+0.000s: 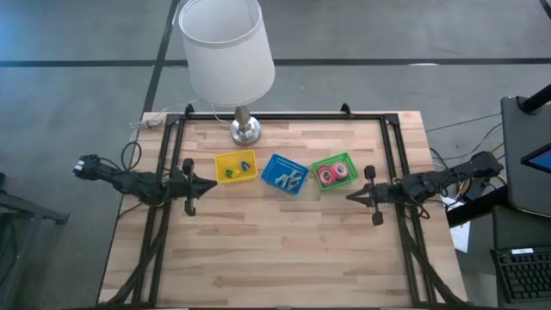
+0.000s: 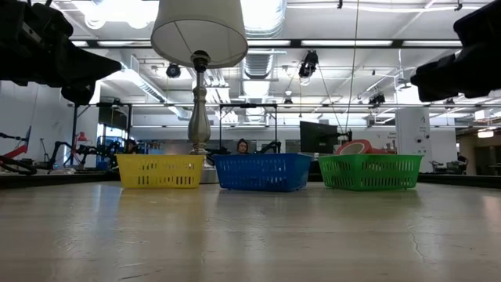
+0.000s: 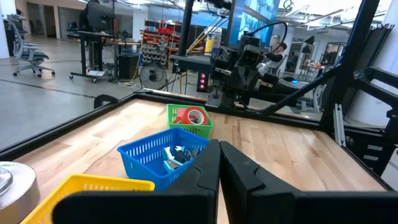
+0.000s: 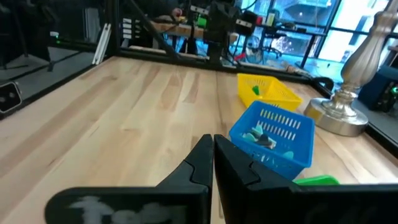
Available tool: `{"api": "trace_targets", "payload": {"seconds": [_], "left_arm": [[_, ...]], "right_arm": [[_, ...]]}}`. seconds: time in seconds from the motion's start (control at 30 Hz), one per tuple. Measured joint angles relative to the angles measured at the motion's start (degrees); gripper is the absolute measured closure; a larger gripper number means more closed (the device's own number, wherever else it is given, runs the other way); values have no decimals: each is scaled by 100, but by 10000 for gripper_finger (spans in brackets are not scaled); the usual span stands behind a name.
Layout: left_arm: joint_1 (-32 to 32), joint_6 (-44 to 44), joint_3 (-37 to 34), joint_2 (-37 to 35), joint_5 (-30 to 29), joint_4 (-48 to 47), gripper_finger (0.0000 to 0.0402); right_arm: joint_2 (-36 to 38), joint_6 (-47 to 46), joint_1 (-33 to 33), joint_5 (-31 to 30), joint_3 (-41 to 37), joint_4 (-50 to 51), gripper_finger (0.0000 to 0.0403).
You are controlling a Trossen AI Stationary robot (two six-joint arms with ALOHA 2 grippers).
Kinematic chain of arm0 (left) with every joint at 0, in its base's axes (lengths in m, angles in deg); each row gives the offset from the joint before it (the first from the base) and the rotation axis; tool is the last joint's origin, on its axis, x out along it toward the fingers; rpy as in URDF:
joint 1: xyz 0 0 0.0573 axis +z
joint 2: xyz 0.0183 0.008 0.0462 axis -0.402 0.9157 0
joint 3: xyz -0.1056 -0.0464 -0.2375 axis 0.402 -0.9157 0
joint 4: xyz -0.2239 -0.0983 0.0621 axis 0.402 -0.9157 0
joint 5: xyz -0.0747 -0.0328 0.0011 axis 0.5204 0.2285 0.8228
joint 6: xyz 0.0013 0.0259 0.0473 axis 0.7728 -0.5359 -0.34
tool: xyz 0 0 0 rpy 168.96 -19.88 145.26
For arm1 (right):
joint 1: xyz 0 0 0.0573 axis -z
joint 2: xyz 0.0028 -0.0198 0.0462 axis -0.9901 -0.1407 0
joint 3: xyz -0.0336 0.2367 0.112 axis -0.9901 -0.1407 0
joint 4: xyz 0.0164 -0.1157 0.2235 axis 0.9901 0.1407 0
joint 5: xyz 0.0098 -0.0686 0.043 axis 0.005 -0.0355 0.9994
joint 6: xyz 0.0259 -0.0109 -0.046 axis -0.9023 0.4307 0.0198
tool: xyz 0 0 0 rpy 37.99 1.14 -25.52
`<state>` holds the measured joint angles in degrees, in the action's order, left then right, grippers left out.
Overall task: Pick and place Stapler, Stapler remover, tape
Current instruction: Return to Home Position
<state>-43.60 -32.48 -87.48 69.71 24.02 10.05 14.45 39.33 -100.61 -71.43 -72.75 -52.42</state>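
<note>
Three small baskets stand in a row on the wooden table. The yellow basket (image 1: 235, 167) holds small green and blue pieces. The blue basket (image 1: 285, 174) holds pale blue and grey items. The green basket (image 1: 334, 170) holds red tape rolls (image 1: 328, 176) with pale centres, also seen as tape rolls (image 3: 193, 116). My left gripper (image 1: 211, 182) hovers left of the yellow basket, shut and empty. My right gripper (image 1: 351, 196) hovers right of the green basket, shut and empty. No stapler is plainly recognisable.
A table lamp with a white shade (image 1: 225, 47) and metal base (image 1: 245, 130) stands at the far edge behind the baskets. A black frame (image 1: 284, 116) rims the table. The near half of the tabletop (image 1: 284, 250) is bare wood. A person (image 2: 242, 146) sits far behind.
</note>
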Motion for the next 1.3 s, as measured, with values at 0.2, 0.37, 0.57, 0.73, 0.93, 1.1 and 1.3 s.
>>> {"api": "trace_targets", "payload": {"seconds": [0.2, 0.37, 0.57, 0.73, 0.93, 1.1, 1.3], "left_arm": [[0, -1, 0, 0, 0, 0, 390], [0, -2, 0, 0, 0, 0, 390], [0, -2, 0, 0, 0, 0, 390], [1, -2, 2, 0, 0, 1, 390], [2, 0, 2, 0, 2, 0, 390], [0, -1, 0, 0, 2, 2, 390], [0, -1, 0, 0, 0, 1, 390]], "right_arm": [[-102, -16, -2, 0, -2, -22, 394], [-110, 592, 0, -2, -2, -63, 394], [-110, 763, 0, -1, -2, -56, 394], [-109, 735, -1, -1, -2, -55, 394], [-108, 753, -2, -2, -2, -52, 394], [-108, 747, -1, 0, -2, -50, 394], [-108, 747, -1, -1, -2, -50, 394]]}}
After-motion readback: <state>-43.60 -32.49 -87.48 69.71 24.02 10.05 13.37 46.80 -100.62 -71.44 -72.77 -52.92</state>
